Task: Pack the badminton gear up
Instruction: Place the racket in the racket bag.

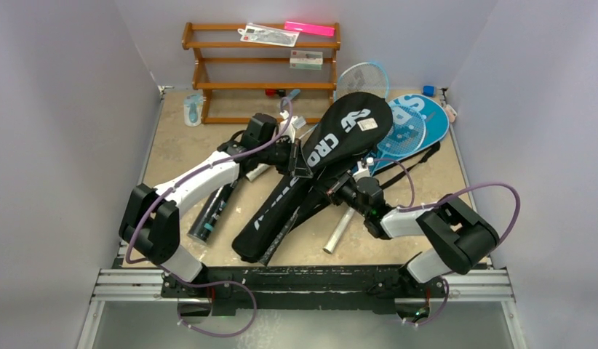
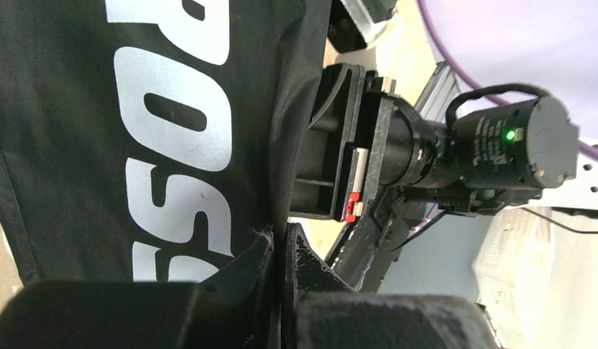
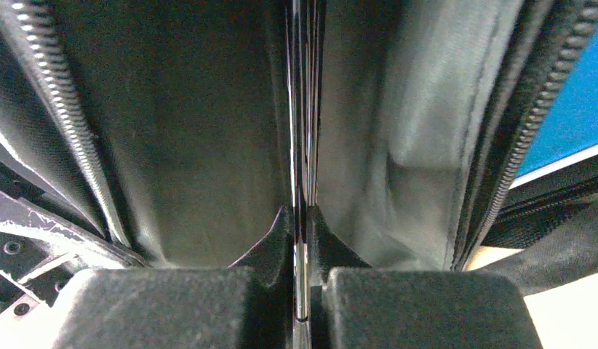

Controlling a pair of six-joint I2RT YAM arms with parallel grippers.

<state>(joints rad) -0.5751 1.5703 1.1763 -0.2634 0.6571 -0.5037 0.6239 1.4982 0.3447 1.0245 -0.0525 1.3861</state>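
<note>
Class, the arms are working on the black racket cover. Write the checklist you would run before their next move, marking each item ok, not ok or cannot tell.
1. Left claw shut on black cover edge: ok.
2. Right claw shut on thin shaft inside that cover: ok.
3. Zip open: ok.
4. How far the shaft is in: cannot tell.
5. Light-blue racket packed: not ok, lies on blue cover.
6. Black tube packed: not ok.

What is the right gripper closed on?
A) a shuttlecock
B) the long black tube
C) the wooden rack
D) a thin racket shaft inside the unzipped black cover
D: the right gripper is shut on a thin shiny racket shaft, with the lining and zip of the black cover on both sides.
</note>
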